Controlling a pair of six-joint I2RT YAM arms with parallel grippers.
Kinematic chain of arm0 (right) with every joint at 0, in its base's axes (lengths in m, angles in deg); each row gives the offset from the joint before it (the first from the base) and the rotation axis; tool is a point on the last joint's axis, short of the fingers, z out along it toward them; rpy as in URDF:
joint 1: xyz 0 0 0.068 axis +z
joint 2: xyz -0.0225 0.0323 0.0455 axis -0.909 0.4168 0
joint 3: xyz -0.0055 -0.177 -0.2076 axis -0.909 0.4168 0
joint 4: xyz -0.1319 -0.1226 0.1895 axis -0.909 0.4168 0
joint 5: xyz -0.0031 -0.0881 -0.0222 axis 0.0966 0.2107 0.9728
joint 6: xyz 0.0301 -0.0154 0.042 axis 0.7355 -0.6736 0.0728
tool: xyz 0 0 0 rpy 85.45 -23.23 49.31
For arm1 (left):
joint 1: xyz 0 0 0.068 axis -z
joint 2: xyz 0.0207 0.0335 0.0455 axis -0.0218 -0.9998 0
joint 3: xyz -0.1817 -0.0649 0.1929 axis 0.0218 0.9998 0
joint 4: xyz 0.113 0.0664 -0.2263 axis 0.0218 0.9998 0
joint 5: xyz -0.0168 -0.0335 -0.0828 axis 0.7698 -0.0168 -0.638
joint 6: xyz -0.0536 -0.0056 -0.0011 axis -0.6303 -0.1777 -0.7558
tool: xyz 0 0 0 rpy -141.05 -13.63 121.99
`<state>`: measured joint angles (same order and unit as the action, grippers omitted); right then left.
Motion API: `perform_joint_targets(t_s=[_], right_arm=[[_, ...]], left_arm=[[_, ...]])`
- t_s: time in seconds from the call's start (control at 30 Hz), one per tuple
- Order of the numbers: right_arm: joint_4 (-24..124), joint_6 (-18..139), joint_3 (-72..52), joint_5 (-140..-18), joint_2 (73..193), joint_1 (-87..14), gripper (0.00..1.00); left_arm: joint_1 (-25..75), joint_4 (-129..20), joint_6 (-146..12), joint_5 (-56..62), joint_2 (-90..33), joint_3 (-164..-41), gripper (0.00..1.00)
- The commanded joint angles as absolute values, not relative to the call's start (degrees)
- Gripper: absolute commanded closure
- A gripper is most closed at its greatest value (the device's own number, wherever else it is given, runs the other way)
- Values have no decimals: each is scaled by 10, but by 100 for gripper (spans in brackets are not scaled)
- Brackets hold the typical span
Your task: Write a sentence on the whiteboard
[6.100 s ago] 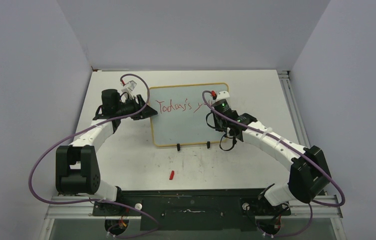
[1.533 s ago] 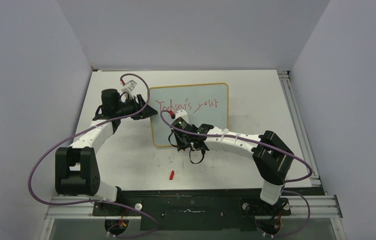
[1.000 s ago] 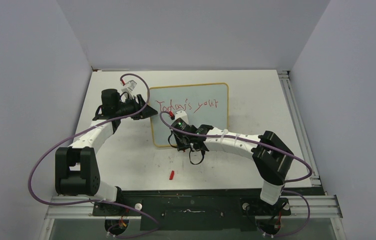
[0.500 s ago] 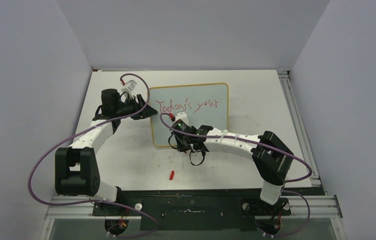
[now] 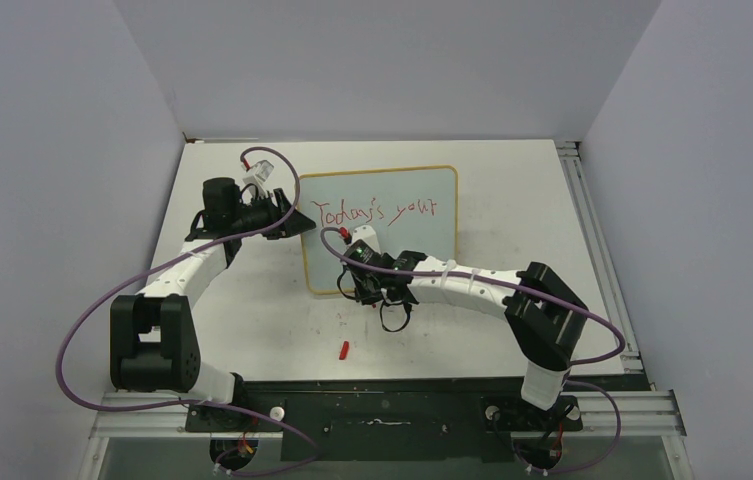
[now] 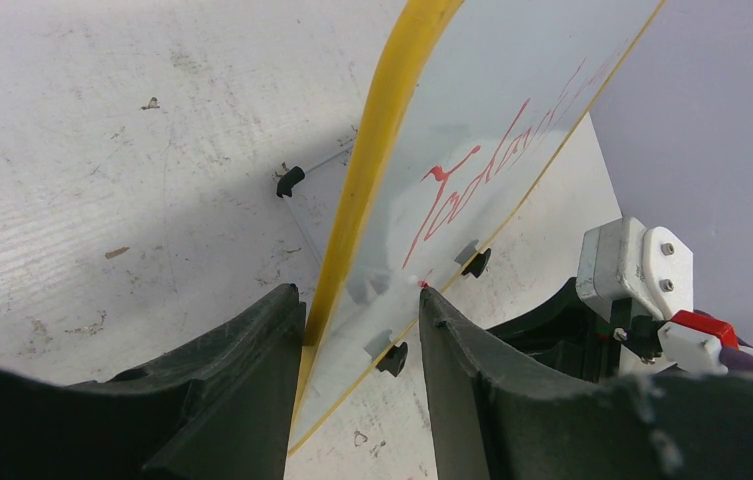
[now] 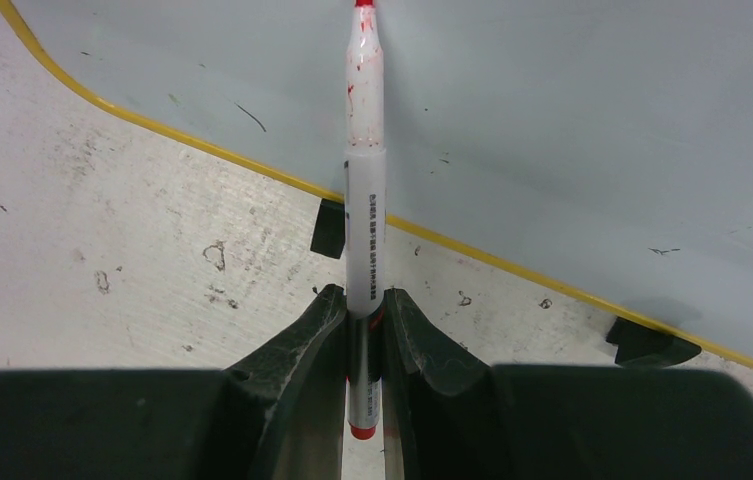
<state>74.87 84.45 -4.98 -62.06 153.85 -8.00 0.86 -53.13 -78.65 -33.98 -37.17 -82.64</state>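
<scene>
The whiteboard stands tilted on the table, with a yellow frame and black clip feet. The sentence is one red line reading "Today's your". My left gripper is part open around the board's left edge; in the left wrist view the gripper straddles the yellow frame. My right gripper is at the board's lower left, shut on a white marker. The marker's red tip points up against the board's surface. No second line shows.
A small red marker cap lies on the table in front of the board. The right arm stretches low across the table before the board. Grey walls close the table on three sides.
Since six seconds ago the word "your" has been finished and my right gripper has moved from the top line's end to the board's lower left. In the last second it edged slightly left.
</scene>
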Motion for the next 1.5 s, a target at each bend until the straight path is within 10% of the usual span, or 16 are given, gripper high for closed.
perform_joint_targets(t_s=[0.0,1.47], right_arm=[[752,838,-77,-592,1525,-94,95],[747,840,-44,-598,1518,-95,95]], left_arm=[[14,-551,-787,-362,-347,-831,56],[14,-550,-787,-362,-344,-830,56]])
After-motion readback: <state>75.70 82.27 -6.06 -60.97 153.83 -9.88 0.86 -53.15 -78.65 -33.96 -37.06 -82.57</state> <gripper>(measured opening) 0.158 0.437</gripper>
